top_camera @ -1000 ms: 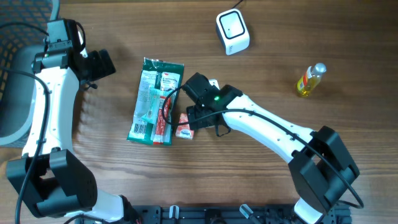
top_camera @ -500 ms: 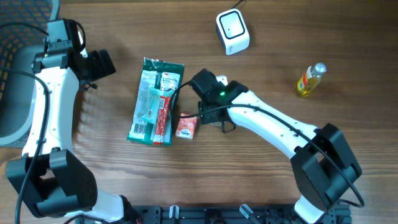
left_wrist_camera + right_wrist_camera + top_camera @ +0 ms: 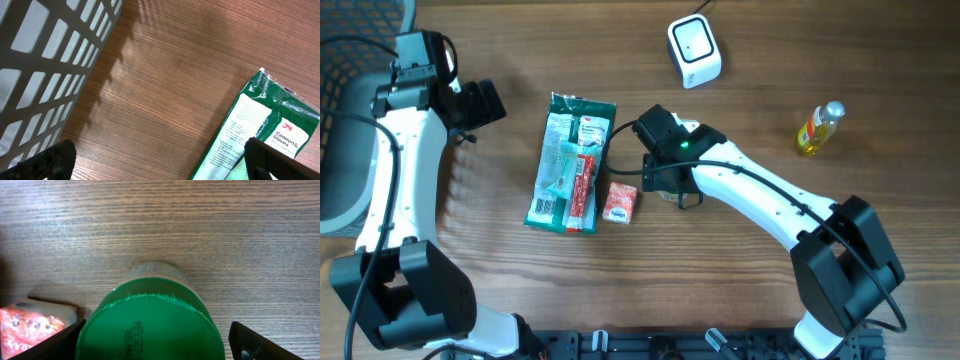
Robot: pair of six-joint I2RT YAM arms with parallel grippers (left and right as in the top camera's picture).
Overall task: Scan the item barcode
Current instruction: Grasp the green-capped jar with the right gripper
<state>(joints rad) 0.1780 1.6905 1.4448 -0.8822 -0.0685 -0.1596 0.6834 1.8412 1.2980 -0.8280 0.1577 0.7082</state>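
Observation:
A jar with a green ribbed lid stands upright right under my right gripper. The jaws are open, one finger at each side of the lid, and a gap shows at the right finger. From overhead the right gripper hides the jar. The white barcode scanner sits at the back of the table. My left gripper is open over bare wood, its right finger to the left of a green glove packet.
A small red packet lies just left of the right gripper, beside the green glove packet. A yellow bottle stands at the far right. A grey mesh basket stands at the left edge of the table.
My right gripper has moved right and back, off the red packet, which now lies uncovered on the table. The left arm has not moved.

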